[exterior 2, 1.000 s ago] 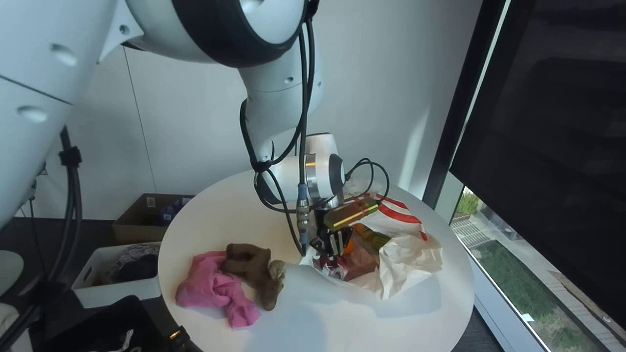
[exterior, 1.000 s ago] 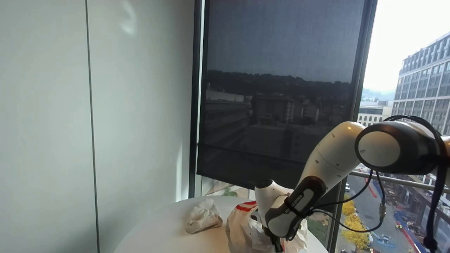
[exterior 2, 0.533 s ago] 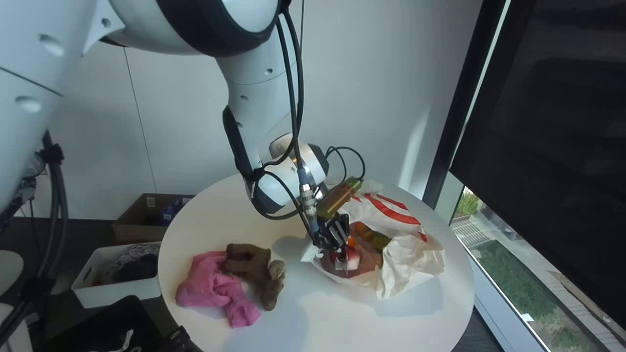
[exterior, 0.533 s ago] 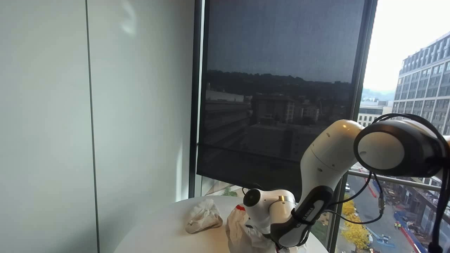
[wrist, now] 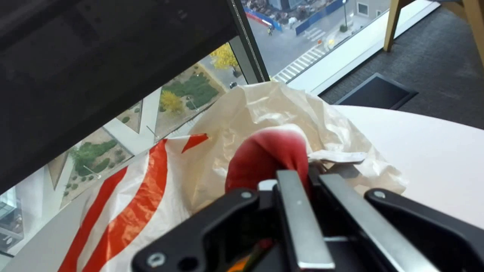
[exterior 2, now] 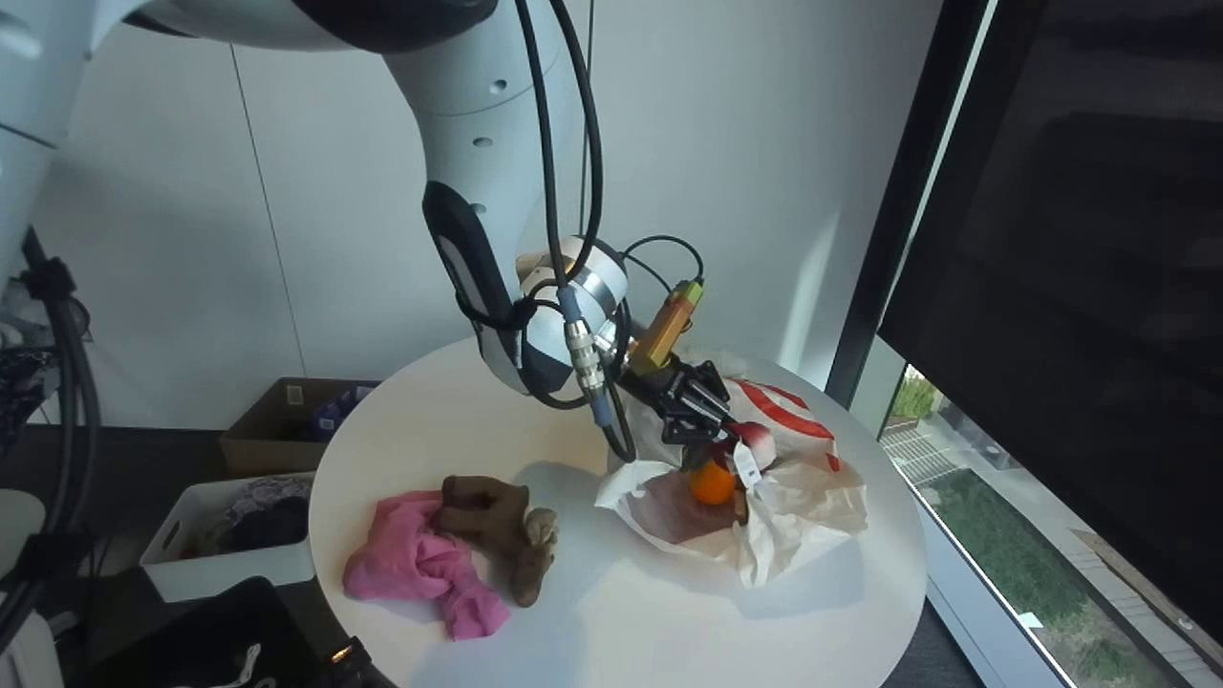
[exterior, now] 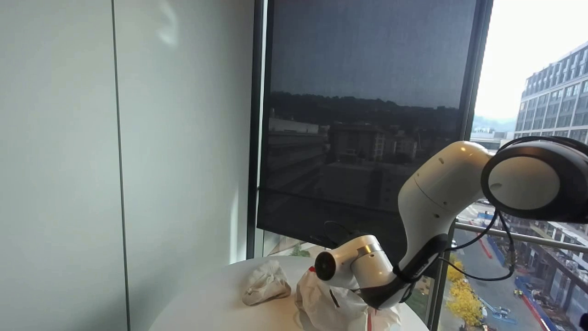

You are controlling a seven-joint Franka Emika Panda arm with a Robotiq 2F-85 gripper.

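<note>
The red-and-white toy (wrist: 266,158) is pinched between narrow-set fingers (wrist: 302,223), over the open bag (exterior 2: 803,521) near the edge of the table (exterior 2: 726,635) by the window (exterior: 507,78). Softness and lightness are suggested; its body should be gripped, not its tag (exterior 2: 746,464).

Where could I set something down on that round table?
In an exterior view, the table has bare room along its near edge, between the pink cloth and plastic bag, and behind the brown item. Crowded: the bag, where the gripper grips a red-and-white item near a round orange thing.
</note>
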